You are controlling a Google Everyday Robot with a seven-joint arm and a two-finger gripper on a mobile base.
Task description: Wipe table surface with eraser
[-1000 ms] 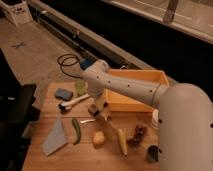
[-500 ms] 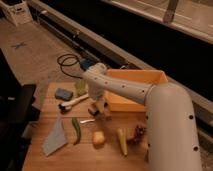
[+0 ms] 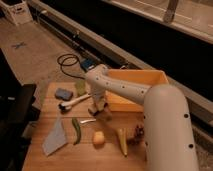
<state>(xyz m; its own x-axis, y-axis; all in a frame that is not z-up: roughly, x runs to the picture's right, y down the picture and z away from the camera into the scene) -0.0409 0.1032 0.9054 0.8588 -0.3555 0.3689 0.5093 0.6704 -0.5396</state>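
The table surface [image 3: 75,157] is a light brown plank top that fills the lower left of the camera view. My gripper [image 3: 98,108] points down at the table's middle, just in front of the wooden box's left corner. A small dark block, the eraser [image 3: 93,111], shows at the gripper's tip, against the table. I cannot tell whether it is held. My white arm [image 3: 160,125] reaches in from the lower right and hides the table's right side.
An open wooden box [image 3: 137,77] stands at the back right. A blue sponge [image 3: 63,93], a white-handled brush [image 3: 75,101] and a green item [image 3: 80,87] lie at the back left. A grey cloth [image 3: 55,137], a green pod [image 3: 76,130], a yellow piece [image 3: 98,138] and dark fruit [image 3: 138,132] lie in front.
The arm's big link is in about the same place in view. The gripper has stayed at about the same spot by the box corner, a little lower than before.
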